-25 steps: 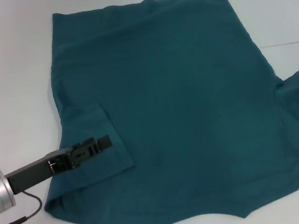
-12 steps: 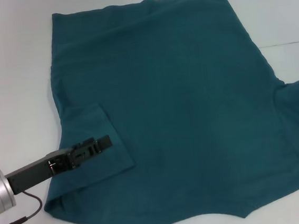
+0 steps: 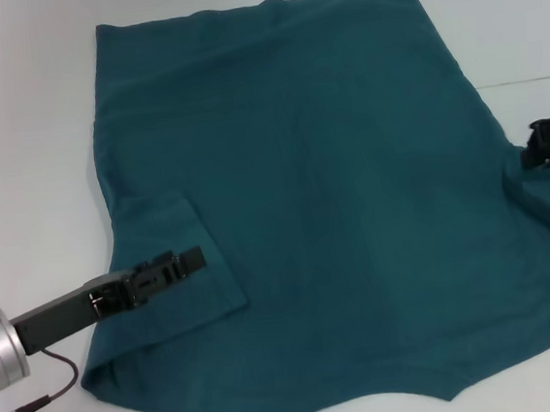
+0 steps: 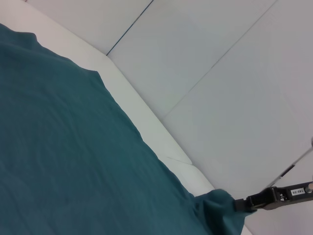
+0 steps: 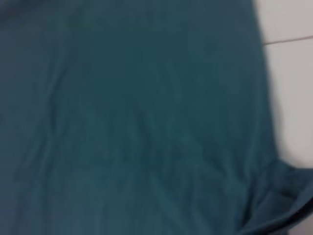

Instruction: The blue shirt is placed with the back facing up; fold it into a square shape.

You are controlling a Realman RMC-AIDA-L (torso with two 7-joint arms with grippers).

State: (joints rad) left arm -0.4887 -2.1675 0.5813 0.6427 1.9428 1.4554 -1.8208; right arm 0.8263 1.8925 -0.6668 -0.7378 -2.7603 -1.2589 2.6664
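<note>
One blue shirt (image 3: 332, 191), spread flat and plain side up across most of the white desk (image 3: 23, 123). Collar end nearest the robot, hem at the far side. Left sleeve already folded inward onto the body as a flap; right sleeve bunched and raised off the desk at the shirt's right edge.

Left tool (image 3: 178, 265) over the folded left sleeve, fingertips pointing toward the middle of the shirt; whether lying on the flap or held above it, cannot tell. Fingers open, nothing seen between them; not clenched on cloth.

Right tool (image 3: 542, 144) at the right border of the head view, right beside the bunched sleeve, touching its upper edge. Seen far off in the left wrist view as well (image 4: 254, 200), with the tip against the lifted corner of cloth (image 4: 220, 208), apparently pinching it.

Right wrist view filled almost wholly by the shirt's back (image 5: 137, 122), with a strip of desk (image 5: 288, 88) along one side and the sleeve fold at a corner.

Beyond the shirt, only pale desk surface with a thin seam line (image 3: 526, 80) running off to the right.
</note>
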